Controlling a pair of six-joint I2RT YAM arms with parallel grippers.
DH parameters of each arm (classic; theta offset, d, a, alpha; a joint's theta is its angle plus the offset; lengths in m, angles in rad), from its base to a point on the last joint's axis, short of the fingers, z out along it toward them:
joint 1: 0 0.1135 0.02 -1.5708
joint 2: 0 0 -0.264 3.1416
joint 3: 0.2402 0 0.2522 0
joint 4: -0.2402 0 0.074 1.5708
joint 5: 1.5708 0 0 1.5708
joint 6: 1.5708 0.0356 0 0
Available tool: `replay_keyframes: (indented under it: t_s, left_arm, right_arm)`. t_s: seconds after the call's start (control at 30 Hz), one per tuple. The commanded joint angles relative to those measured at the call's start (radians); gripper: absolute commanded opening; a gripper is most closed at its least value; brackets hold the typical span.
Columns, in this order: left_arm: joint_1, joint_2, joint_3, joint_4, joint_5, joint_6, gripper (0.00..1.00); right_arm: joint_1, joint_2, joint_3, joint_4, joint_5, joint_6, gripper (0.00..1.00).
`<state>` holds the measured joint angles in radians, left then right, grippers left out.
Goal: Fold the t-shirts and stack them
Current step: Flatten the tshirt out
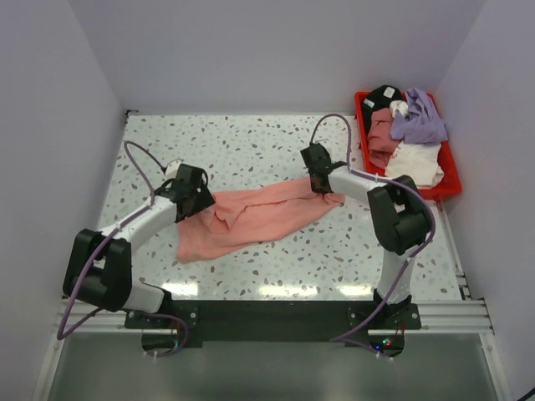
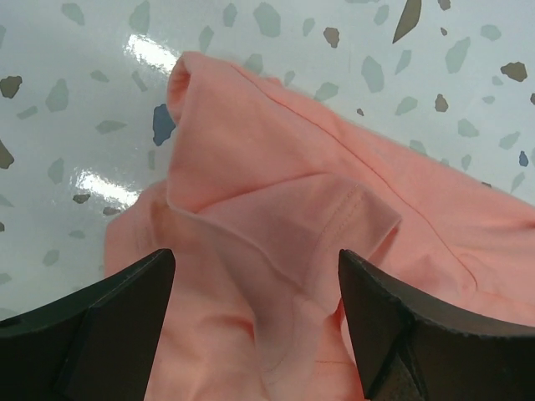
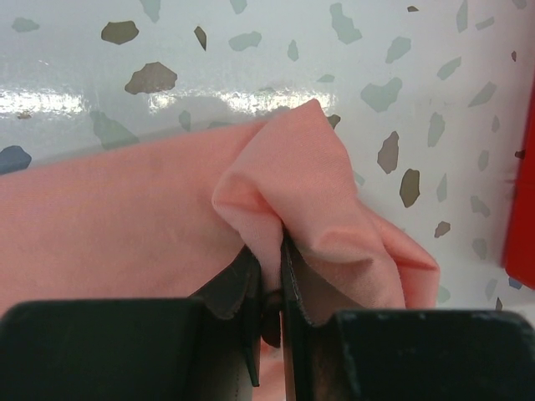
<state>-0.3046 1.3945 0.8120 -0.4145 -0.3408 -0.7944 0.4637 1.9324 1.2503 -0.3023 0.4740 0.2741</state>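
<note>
A salmon-pink t-shirt lies crumpled and stretched across the middle of the speckled table. My left gripper is at its left end, jaws wide open over a bunched sleeve fold, holding nothing. My right gripper is at the shirt's right end, shut on a pinch of the pink fabric, which bulges up around the fingertips. The shirt's far edges under both grippers are hidden.
A red bin stands at the back right of the table, holding a heap of other shirts: purple, dusty red, white and black. White walls close in on three sides. The red bin's edge shows at the right in the right wrist view.
</note>
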Motion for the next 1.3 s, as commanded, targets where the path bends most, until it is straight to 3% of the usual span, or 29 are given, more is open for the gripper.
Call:
replay_keyframes:
  t_s: [0.0,0.1,0.17,0.2,0.33,0.43,0.57,0.73,0.97,1.1,1.27]
  left_arm:
    - [0.016,0.035,0.007,0.091,-0.001,-0.019,0.83]
    - [0.028,0.092,0.022,0.135,0.005,-0.012,0.79]
    - [0.041,0.144,0.045,0.135,0.012,-0.014,0.65]
    - [0.044,0.158,0.052,0.137,0.017,-0.014,0.5]
    - [0.044,0.167,0.087,0.148,0.042,-0.023,0.15]
    - [0.045,0.12,0.107,0.143,0.049,-0.017,0.04]
    - [0.045,0.032,0.122,0.114,0.042,-0.003,0.04]
    - [0.045,-0.005,0.119,0.054,0.031,0.012,0.25]
    - [0.045,0.04,0.079,0.04,0.042,0.02,0.25]
    - [0.045,0.066,0.081,0.04,0.043,0.026,0.36]
    - [0.045,0.089,0.084,0.059,0.063,0.026,0.4]
  right_arm:
    - [0.0,-0.058,-0.011,-0.012,-0.021,-0.007,0.04]
    - [0.0,-0.064,-0.018,-0.015,-0.023,-0.009,0.04]
    - [0.0,-0.072,-0.023,-0.015,-0.02,-0.01,0.04]
    - [-0.002,-0.078,-0.026,-0.015,-0.021,-0.012,0.04]
    - [0.0,-0.099,-0.035,-0.017,-0.018,-0.015,0.03]
    - [0.0,-0.119,-0.032,-0.032,-0.008,-0.029,0.02]
    - [0.0,-0.188,-0.034,-0.05,0.023,-0.041,0.02]
    - [0.0,-0.254,-0.051,-0.058,0.018,-0.05,0.02]
    - [-0.002,-0.27,-0.1,-0.06,-0.005,-0.041,0.02]
    - [-0.002,-0.259,-0.112,-0.061,-0.002,-0.035,0.02]
    - [-0.002,-0.248,-0.107,-0.063,-0.003,-0.036,0.02]
